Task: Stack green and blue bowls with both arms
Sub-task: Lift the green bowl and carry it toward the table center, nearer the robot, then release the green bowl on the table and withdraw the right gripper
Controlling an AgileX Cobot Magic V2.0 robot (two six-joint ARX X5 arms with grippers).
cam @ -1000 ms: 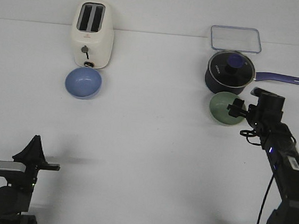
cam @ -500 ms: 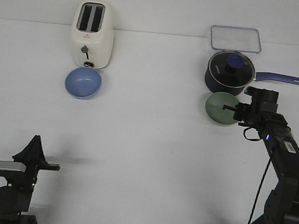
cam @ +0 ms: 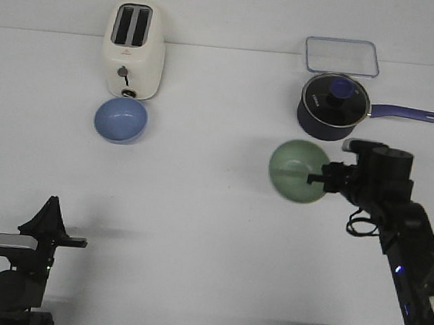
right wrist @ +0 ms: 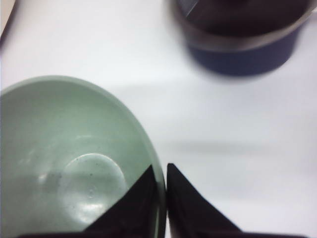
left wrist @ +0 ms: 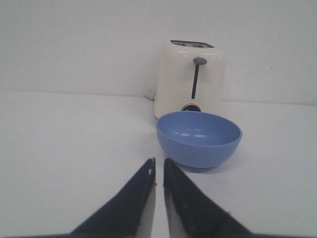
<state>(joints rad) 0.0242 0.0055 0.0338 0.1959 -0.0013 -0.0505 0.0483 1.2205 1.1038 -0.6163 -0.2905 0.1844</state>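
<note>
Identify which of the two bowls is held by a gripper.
The green bowl: the right gripper pinches its rim, one finger inside and one outside. The blue bowl sits on the table by the toaster, untouched.

Front view overhead; wrist views low, close.

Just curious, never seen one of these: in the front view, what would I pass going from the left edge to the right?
Left arm's fingers → blue bowl → green bowl → right arm's fingers, gripping that bowl's rim → end of the saucepan handle.
</note>
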